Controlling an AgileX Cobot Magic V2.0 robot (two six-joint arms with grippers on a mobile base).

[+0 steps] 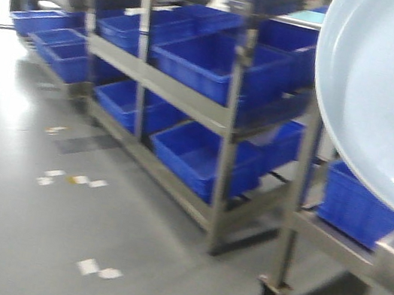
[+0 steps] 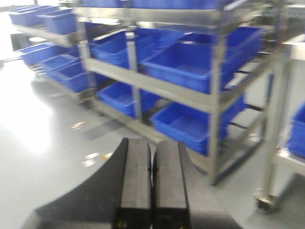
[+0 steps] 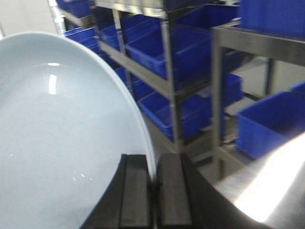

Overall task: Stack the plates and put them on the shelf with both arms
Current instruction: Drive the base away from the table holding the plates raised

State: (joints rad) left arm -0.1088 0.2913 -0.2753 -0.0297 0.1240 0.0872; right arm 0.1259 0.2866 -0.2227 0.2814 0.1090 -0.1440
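A large pale blue-white plate is held tilted up in the air at the upper right of the front view. In the right wrist view the plate fills the left side. My right gripper is shut on its rim, one finger on each face. Whether a second plate lies against it cannot be told. My left gripper is shut with nothing between its fingers, and it hangs over the grey floor. The stainless-steel shelf stands ahead, and it also shows in both wrist views as the shelf and the shelf.
Blue crates fill the shelf tiers. A second steel trolley on a castor wheel stands at the right with a blue crate on it. A shiny steel tabletop lies at the lower right. Paper scraps lie on the floor.
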